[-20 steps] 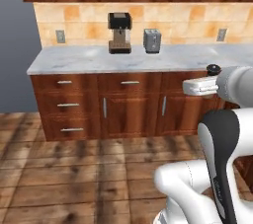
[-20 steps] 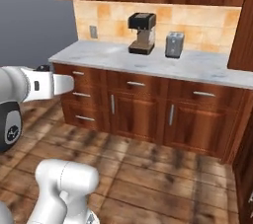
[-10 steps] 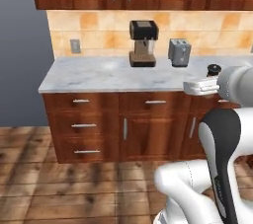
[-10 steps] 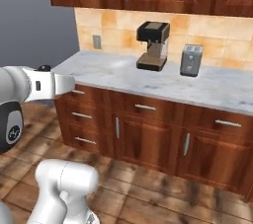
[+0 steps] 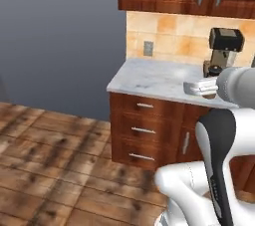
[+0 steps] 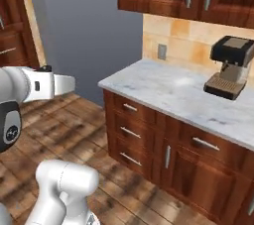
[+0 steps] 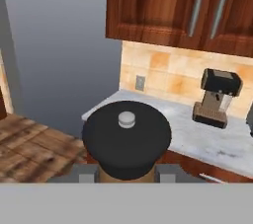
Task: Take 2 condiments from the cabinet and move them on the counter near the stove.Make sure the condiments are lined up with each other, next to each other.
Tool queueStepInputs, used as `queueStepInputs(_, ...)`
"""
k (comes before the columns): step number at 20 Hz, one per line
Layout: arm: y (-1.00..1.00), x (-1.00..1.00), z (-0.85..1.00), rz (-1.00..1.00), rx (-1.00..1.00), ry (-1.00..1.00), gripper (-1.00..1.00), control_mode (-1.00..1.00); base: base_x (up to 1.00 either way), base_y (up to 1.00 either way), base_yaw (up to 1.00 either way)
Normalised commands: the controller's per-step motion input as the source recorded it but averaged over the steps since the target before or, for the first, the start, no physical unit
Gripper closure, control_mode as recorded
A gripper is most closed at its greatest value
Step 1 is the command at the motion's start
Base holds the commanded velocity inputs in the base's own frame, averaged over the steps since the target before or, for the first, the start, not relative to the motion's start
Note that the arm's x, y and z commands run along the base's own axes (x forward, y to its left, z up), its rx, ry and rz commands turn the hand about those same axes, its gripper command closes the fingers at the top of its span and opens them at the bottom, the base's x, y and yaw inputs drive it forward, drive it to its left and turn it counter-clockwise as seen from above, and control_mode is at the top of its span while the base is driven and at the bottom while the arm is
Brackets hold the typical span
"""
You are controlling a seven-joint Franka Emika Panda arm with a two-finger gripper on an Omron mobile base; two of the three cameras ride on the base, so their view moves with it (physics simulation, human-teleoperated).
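Running along the tiled wall under closed wall cabinets (image 7: 163, 6), the marble bench (image 6: 178, 90) carries a coffee machine (image 6: 229, 68) but no condiment that I can see, and no stove is in sight, so placing is judged still ahead. Held close before the hand camera, the dark-capped shaker (image 7: 126, 136), probably the tan one, sits pinched between the closed fingers (image 7: 88, 172).
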Motion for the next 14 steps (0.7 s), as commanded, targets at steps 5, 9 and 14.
queueStepInputs(5,0.0,0.0,0.0,0.0,0.0,0.0,1.0,1.0,-0.2,0.45,1.0)
queueStepInputs(9,0.0,0.0,0.0,0.0,0.0,0.0,1.0,1.0,0.0,0.18,1.0)
queueStepInputs(14,0.0,0.0,0.0,0.0,0.0,0.0,1.0,1.0,0.48,-0.26,0.86)
